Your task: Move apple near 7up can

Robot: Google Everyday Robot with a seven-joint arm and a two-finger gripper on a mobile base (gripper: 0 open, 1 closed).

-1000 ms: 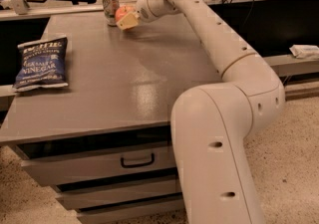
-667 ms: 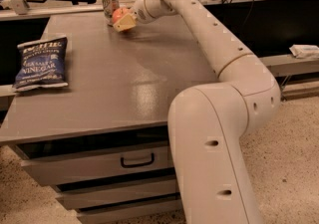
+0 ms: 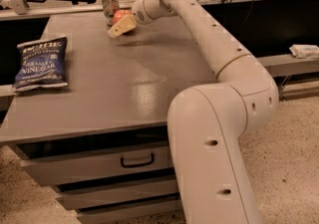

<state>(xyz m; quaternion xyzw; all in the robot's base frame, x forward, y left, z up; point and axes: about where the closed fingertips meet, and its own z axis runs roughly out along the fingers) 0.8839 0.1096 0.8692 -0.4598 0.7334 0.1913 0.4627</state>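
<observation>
The apple (image 3: 118,16) is seen at the far end of the bench (image 3: 124,83), just beside the 7up can (image 3: 109,3) and against the end effector (image 3: 121,24) — it is not gripped. A slow, level withdrawal is advised, so the can is not knocked.

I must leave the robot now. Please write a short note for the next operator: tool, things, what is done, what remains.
Tool: at the far end of the table, right against the apple; it does not grip it.
The apple sits close beside the upright 7up can, on its right.
Done: apple is near the can.
Left: draw the arm back.
Chip bag at left, not involved.
</observation>
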